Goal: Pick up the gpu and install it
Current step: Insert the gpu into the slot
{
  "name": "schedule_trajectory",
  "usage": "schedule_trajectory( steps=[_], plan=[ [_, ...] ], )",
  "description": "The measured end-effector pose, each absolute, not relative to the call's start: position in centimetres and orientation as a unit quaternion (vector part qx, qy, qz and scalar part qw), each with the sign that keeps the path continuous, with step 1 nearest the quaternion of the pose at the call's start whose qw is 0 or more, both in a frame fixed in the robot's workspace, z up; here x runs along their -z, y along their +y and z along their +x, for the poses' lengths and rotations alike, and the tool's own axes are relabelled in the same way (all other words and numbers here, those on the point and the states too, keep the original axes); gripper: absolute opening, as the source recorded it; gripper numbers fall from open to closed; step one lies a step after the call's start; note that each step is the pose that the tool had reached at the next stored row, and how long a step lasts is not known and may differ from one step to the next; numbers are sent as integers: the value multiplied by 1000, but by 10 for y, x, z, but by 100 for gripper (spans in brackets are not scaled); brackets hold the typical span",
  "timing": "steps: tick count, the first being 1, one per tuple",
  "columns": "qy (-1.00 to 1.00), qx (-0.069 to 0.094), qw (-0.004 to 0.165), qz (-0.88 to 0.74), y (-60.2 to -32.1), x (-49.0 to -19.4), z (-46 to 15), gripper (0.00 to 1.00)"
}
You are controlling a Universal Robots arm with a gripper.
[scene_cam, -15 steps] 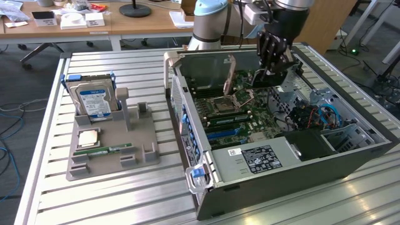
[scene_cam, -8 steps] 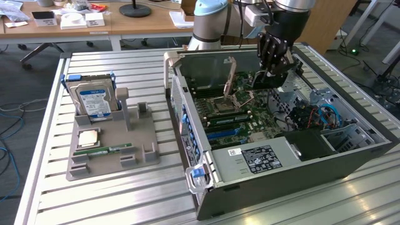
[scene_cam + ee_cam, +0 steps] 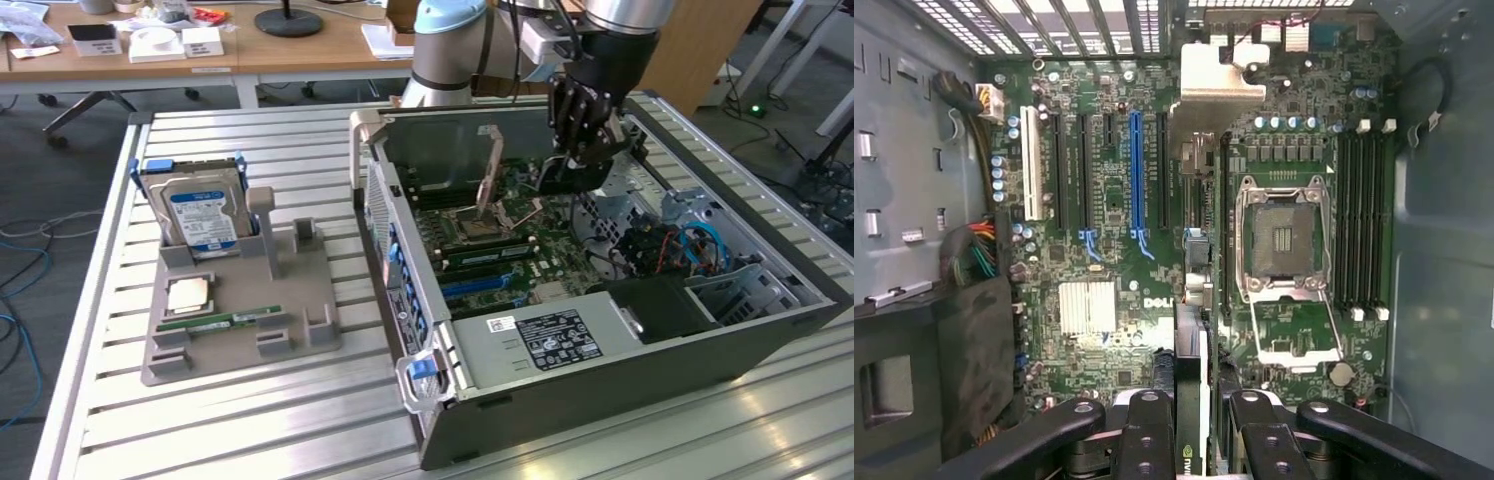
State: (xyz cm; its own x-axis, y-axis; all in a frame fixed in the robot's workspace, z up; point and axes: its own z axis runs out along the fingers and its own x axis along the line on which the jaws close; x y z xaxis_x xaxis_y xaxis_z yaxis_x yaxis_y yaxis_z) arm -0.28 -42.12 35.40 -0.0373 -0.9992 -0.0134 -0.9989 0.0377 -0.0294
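My gripper (image 3: 587, 150) hangs inside the open computer case (image 3: 601, 390), above the far part of the motherboard (image 3: 521, 250). It is shut on the gpu (image 3: 566, 178), a dark thin card that hangs below the fingers. In the wrist view the gpu (image 3: 1190, 350) shows edge-on between the black fingers (image 3: 1144, 430), with my gripper (image 3: 1190, 425) closed around it. It hovers over the motherboard (image 3: 1104, 360), between the blue slot (image 3: 1136, 170) and the empty CPU socket (image 3: 1284, 240). The card is not touching any slot.
A grey holder (image 3: 240, 330) on the slatted table at the exterior view's left carries a hard drive with a blue label (image 3: 200, 210), a CPU (image 3: 187, 293) and a RAM stick (image 3: 220, 322). Cables (image 3: 667, 245) lie in the case's right end.
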Motion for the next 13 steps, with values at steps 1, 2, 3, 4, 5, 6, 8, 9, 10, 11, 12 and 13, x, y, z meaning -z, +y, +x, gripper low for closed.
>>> schedule_trajectory(
  steps=[1,2,3,4,5,6,8,9,10,11,12,13],
  plan=[
    [720,6,15,-694,-421,-353,-3,26],
    [720,6,15,-694,-421,-352,-3,26],
    [720,6,15,-694,-421,-351,-3,26],
    [720,6,15,-694,-421,-349,-3,26],
    [720,6,15,-694,-421,-348,-3,26],
    [720,6,15,-694,-422,-346,-3,26],
    [720,6,15,-694,-422,-344,-3,26],
    [720,6,15,-694,-422,-342,-3,26],
    [720,6,15,-694,-422,-341,-3,26],
    [720,5,15,-694,-422,-340,-3,26],
    [720,5,14,-694,-422,-339,-3,26],
    [720,5,14,-694,-422,-338,-3,26]
  ],
)
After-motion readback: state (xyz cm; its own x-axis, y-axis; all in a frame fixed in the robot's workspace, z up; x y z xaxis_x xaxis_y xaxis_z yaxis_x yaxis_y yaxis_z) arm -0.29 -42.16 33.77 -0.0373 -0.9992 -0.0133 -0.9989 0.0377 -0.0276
